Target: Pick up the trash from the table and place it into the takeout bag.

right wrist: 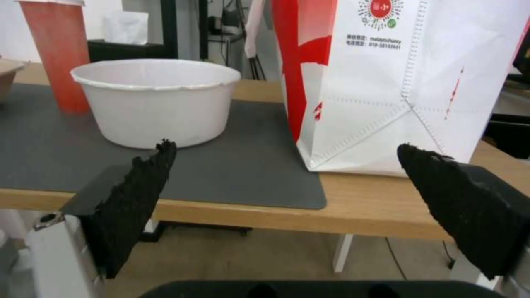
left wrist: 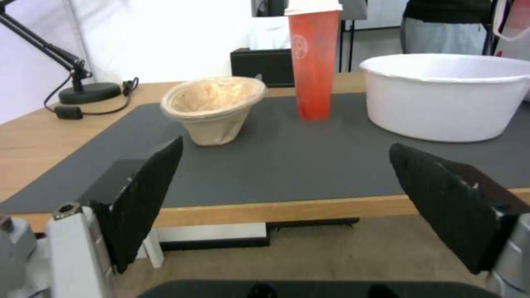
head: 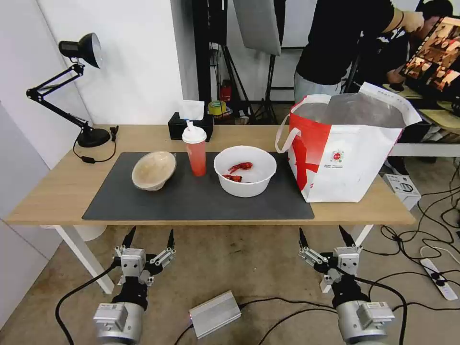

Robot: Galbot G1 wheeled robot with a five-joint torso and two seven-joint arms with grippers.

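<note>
Standing on the dark mat (head: 191, 201) beside the takeout bag (head: 345, 158), the white bowl (head: 245, 171), red cup (head: 195, 152) and tipped paper bowl (head: 154, 170) look light and squashy, best held by their rims, while the left gripper (head: 149, 238) and right gripper (head: 326, 235) hang wide open and empty in front of the table (head: 48, 191).

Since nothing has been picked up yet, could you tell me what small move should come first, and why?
Probably move the right gripper toward the white bowl: it hangs open in front of the table edge, and that bowl sits nearest the takeout bag.
</note>
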